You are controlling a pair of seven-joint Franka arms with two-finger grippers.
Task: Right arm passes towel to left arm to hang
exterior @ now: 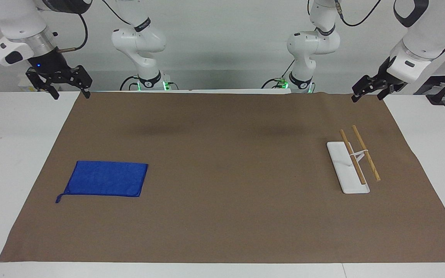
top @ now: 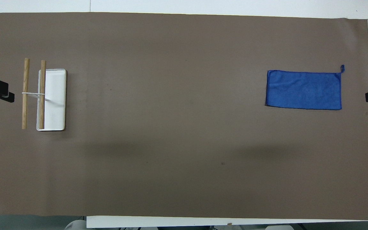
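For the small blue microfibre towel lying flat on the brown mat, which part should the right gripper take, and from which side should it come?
The blue microfibre towel lies flat and unfolded, so a pinch from straight above is probably best. Take the short edge toward the right arm's end of the table, near the thin corner loop. That likely leaves the rest hanging free for the left gripper. The right gripper hangs high near the middle of the mat's short edge.

Bare mat (exterior: 222, 173) around towel (exterior: 106, 178)

The towel (exterior: 106, 179) lies flat on the mat (exterior: 222, 200) toward the right arm's end, well apart from the rack (exterior: 352, 164) standing toward the left arm's end.
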